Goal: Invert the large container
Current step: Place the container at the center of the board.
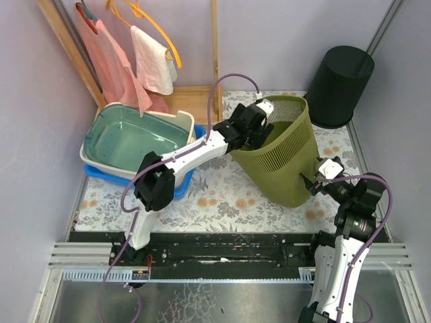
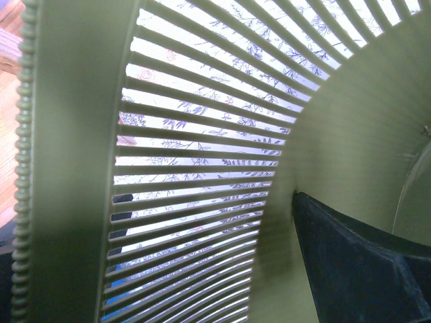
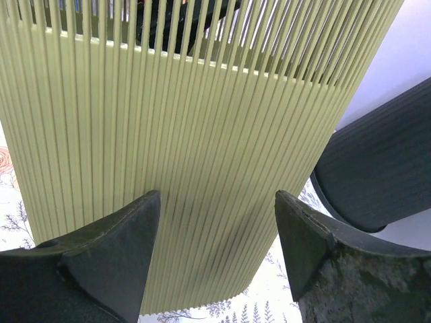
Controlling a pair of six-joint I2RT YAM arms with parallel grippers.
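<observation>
From above, one olive slatted basket (image 1: 283,158) leans tilted, its rim at the left claw (image 1: 254,122) and its base just ahead of the right claw (image 1: 312,182), with one black bin (image 1: 347,84) beyond. At the left wrist, one finger (image 2: 357,262) sits inside the wall with the jaws spread wide, so the rim could slip off mid-turn. At the right wrist, the claw stands parted and empty; a shove might skid the basket toward the bin.

An olive-green slatted plastic basket (image 2: 337,134) is filling the view, its beaded rim (image 2: 25,168) running along nine o'clock, a floral table cover (image 2: 202,152) showing through the slats, a black gripper finger (image 2: 350,269) jutting in at four o'clock.
</observation>
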